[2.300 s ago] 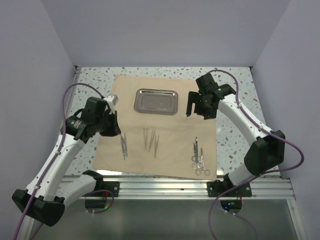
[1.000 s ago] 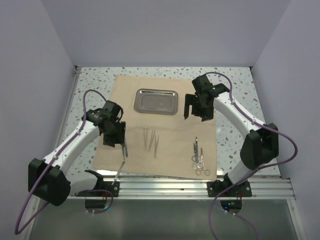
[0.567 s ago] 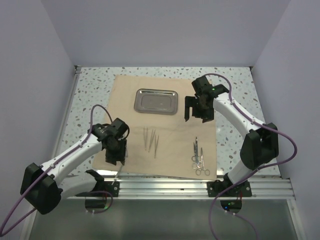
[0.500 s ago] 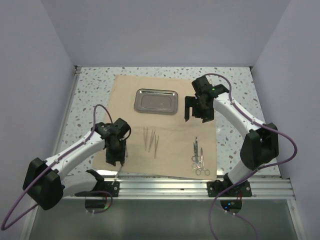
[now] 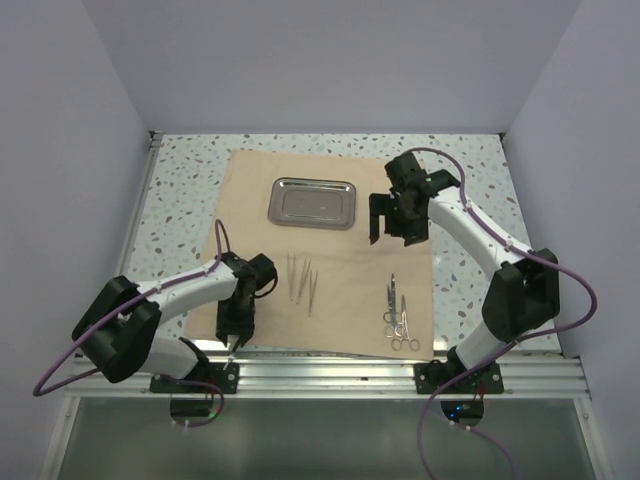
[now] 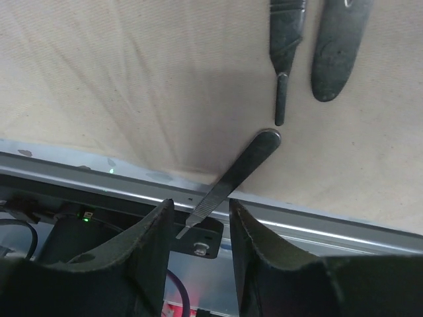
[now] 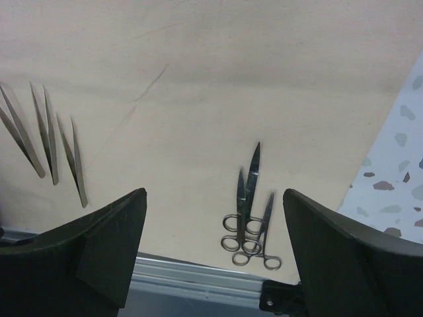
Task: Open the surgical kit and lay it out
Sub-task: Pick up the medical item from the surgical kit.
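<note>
The left claw [image 6: 199, 208] is hanging open at the bottom of its own view, fingers straddling a scalpel [image 6: 246, 164] that is lying slantwise across the lower edge of the cloth [image 6: 132, 79], one end jutting over the rail [image 6: 344, 224]; two more instruments [image 6: 285, 46] are lying at the upper right. The right claw [image 7: 215, 195] is hovering wide open over the cloth, right of the tray [image 5: 312, 203], with forceps [image 7: 250, 221] and tweezers [image 7: 49, 135] lying in its view. This pinch is looking risky: the handle is thin, flat and half off the cloth, so an off-centre squeeze could be flicking it off the table [image 5: 180, 190], or dragging the cloth and upsetting the rows.
</note>
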Available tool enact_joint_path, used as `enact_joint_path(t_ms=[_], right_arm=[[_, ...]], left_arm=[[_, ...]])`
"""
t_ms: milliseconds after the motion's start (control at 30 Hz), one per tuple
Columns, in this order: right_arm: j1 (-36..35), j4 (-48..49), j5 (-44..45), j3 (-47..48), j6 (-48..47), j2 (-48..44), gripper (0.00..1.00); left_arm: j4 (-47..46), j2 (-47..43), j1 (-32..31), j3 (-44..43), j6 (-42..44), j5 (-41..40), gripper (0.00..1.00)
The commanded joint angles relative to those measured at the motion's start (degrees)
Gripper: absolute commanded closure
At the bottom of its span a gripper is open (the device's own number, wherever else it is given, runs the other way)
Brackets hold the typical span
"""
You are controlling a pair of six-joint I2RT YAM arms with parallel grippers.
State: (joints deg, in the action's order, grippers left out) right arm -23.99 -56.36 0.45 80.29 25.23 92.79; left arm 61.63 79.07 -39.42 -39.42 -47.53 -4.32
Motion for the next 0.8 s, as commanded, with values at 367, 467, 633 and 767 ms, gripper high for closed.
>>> enact_joint_path(t_ms=[367, 467, 633, 767], right_arm=[[-0.1, 0.2, -4.6, 1.4, -0.5, -1.1, 0.12], [-0.1, -0.3, -4.5, 1.8, -0.5, -1.5, 0.12], [-0.1, -0.6, -4.2, 1.1, -0.4, -2.2, 0.12], [-0.1, -0.8, -3.6, 1.3, -0.6, -2.7, 0.12]], left_arm=[[-4.7, 2.9, 0.0, -1.4, -0.8, 0.9, 0.62], [-4.9, 4.6, 0.0, -2.0, -0.4, 1.8, 0.63], [-6.8, 8.3, 0.2, -2.9, 1.7, 3.4, 0.78], [-7.0, 8.0, 0.5, -2.9, 1.9, 2.7, 0.85]])
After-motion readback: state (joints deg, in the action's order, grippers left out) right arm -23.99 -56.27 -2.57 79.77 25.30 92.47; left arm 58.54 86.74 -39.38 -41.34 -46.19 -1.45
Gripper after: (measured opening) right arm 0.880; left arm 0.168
